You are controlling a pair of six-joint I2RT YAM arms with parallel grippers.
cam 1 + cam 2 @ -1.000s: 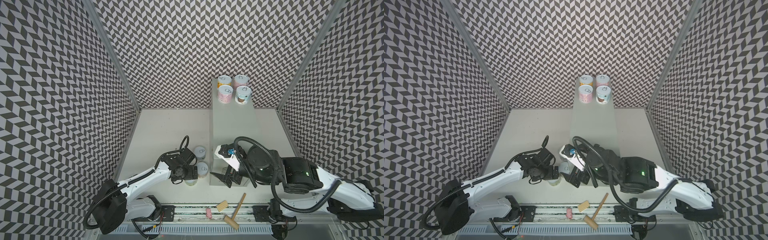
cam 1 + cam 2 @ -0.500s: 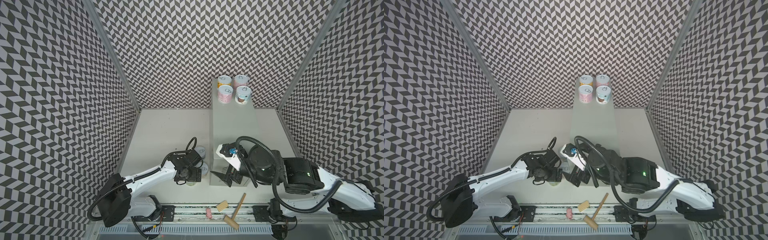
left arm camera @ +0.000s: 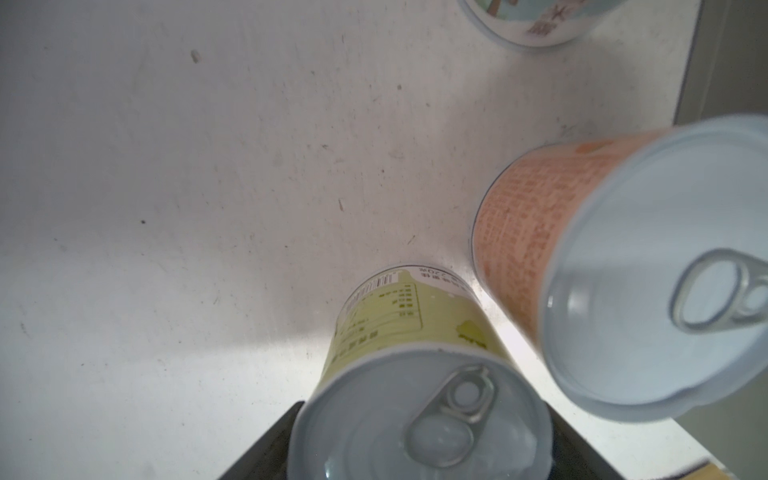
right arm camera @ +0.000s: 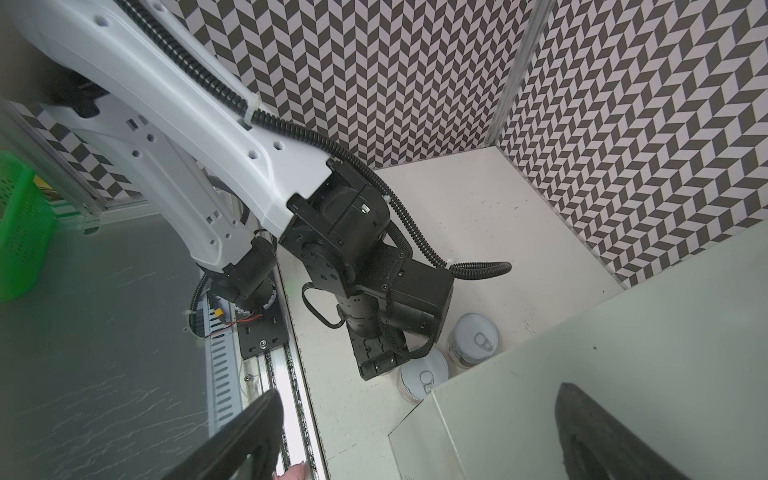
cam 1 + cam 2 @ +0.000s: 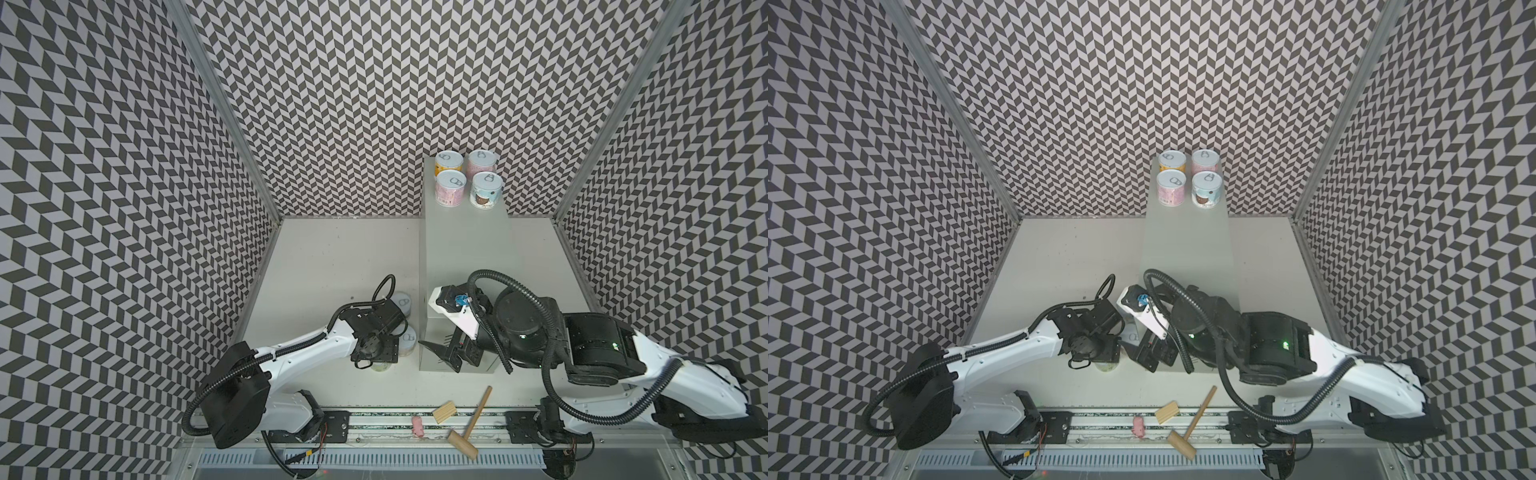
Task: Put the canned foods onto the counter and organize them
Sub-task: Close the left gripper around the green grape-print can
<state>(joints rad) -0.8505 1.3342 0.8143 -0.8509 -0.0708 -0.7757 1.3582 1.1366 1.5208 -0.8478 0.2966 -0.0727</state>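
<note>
Several canned foods stand in a square group at the far end of the counter (image 5: 465, 249), a tall pale grey cabinet; the nearest is a light blue one (image 5: 486, 189). Three cans stand on the tabletop left of the counter. My left gripper (image 5: 379, 361) points down over the yellow-green can (image 3: 395, 324), its dark fingers (image 3: 266, 453) closing in on both sides. The orange can (image 3: 532, 232) stands right beside it, and a pale blue can (image 5: 401, 301) farther back. My right gripper (image 4: 415, 457) hangs open above the counter's front left corner, holding nothing.
A wooden mallet (image 5: 469, 424), a wooden block (image 5: 444, 411) and a small pink piece (image 5: 417, 426) lie on the front rail. Chevron-patterned walls close in three sides. A green basket (image 4: 20, 232) stands outside the cell.
The left gripper's jaws have narrowed around the yellow-green can after the arm shifted slightly over it. The right arm has not moved.
</note>
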